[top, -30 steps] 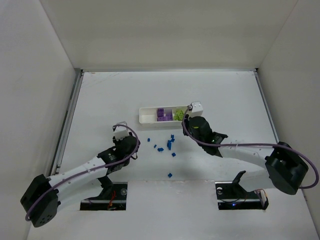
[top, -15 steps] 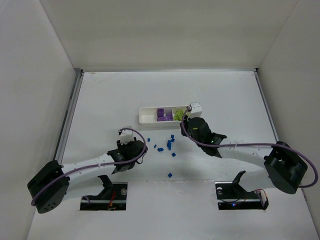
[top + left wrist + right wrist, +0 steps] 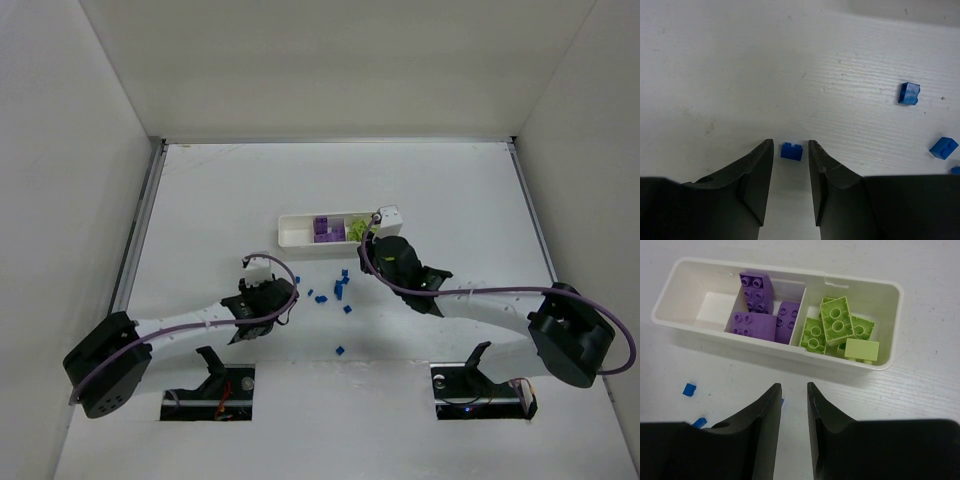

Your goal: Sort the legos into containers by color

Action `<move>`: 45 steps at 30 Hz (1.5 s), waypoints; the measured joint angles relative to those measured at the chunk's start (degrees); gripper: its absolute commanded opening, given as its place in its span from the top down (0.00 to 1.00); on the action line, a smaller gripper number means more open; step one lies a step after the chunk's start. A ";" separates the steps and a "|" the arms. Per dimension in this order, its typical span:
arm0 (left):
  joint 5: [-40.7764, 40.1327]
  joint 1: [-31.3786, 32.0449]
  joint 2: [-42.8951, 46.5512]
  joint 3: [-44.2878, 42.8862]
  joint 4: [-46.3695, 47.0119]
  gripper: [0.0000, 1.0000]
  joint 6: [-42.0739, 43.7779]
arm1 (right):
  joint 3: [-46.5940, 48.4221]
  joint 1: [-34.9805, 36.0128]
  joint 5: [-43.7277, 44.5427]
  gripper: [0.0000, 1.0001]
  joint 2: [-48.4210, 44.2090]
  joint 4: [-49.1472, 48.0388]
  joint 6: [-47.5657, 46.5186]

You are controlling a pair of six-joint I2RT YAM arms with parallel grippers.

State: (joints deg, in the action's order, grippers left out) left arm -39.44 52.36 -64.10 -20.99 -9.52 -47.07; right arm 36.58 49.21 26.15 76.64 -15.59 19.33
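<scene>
Left fingers [image 3: 757, 175] lowered | apart, straddling blue brick [image 3: 791, 151] | right fingers [image 3: 765, 422] slightly apart near tray [image 3: 775, 347]

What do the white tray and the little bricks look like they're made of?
The tray: seemingly moulded plastic, white and smooth, with a slight sheen, rounded corners and thin walls. The purple bricks and lime-green bricks: hard plastic, judging by crisp moulded studs and soft highlights. The blue brick in the left wrist view: probably the same, but too small to judge finish.
</scene>
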 measured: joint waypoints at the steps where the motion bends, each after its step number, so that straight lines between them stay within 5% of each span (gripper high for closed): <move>1: 0.17 -0.04 -0.28 -0.07 0.13 0.70 0.11 | 0.00 0.00 0.00 0.67 -0.02 0.00 0.00; 14: 2.51 -1.11 4.66 -0.26 1.05 0.80 1.40 | -2.27 0.35 -0.04 0.68 -3.43 -0.02 0.04; 20: 6.73 -5.22 8.39 -0.26 6.08 0.80 3.02 | -5.66 11.34 -1.77 0.70 -10.58 3.21 2.29; 25: 11.80 -8.98 6.19 -0.26 12.31 0.80 3.78 | -5.68 24.59 -2.64 0.51 -13.22 9.05 6.03; 30: 11.78 -8.90 7.30 -0.26 12.11 0.70 5.18 | -5.68 32.98 -2.86 0.39 -12.41 15.76 9.05; 45: 4.85 -5.14 17.66 0.00 1.75 0.62 4.37 | -4.22 34.45 -6.45 0.51 1.81 19.96 11.34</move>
State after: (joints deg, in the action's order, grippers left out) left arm -34.59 47.22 -46.44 -20.99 -7.77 -42.70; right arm 32.36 83.66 19.70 78.46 4.36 30.68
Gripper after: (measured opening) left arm 0.382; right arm 0.510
